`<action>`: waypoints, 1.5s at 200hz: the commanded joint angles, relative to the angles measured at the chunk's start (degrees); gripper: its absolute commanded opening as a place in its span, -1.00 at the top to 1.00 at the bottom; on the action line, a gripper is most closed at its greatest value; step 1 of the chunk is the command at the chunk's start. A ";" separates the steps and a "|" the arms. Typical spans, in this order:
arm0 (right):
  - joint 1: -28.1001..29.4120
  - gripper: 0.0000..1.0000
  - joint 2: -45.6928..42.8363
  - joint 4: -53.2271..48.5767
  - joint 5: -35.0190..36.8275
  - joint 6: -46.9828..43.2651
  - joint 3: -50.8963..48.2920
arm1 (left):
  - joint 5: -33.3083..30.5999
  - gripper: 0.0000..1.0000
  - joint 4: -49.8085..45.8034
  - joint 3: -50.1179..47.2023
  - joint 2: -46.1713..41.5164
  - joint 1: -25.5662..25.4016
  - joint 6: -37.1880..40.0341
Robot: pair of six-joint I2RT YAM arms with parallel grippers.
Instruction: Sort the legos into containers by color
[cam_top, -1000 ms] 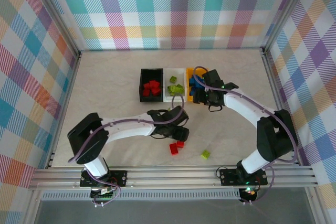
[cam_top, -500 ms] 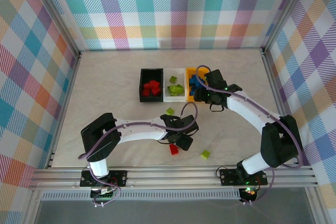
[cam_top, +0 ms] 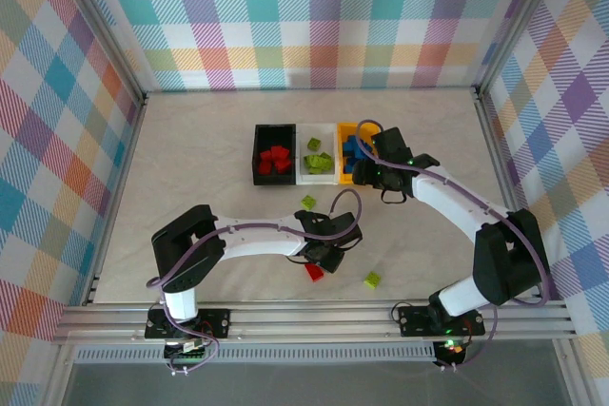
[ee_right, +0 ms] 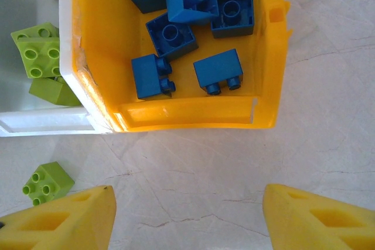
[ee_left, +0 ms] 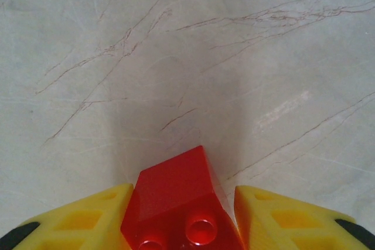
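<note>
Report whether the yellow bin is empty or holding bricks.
Holding bricks: the yellow bin has several blue bricks lying on its floor, seen from the right wrist.

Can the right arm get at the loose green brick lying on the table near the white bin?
Probably yes. The right pincer is open and empty, the green brick lies on the table just beside one of its fingers, and nothing stands between them.

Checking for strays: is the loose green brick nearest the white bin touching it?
Apart. The right wrist view shows bare table between the green brick and the white bin.
</note>
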 commanded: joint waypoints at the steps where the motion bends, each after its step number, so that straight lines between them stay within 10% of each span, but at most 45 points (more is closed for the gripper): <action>1: -0.47 -0.35 -2.07 0.62 0.56 0.15 -0.95 | -0.32 0.09 -1.33 0.87 0.19 -0.67 0.10; 59: -0.73 -0.35 -2.05 0.99 0.24 0.28 -1.21 | -4.38 0.35 -1.77 -0.71 -7.46 2.48 -1.01; 118: -0.73 -0.35 -1.78 1.44 -0.65 0.55 -1.56 | -4.79 0.37 0.51 -1.61 -19.88 24.23 1.32; 174: -0.73 -0.35 -1.87 1.35 -1.61 0.67 -1.47 | -0.88 0.39 2.61 11.74 -6.92 39.14 2.82; 245: -0.73 -0.36 -3.40 0.80 -2.49 0.46 -2.34 | -2.04 0.41 -4.75 28.58 9.44 43.70 3.44; 300: -0.73 -0.37 -3.98 0.64 -2.76 0.10 -2.34 | -1.04 -0.20 -4.96 29.54 10.51 44.50 2.38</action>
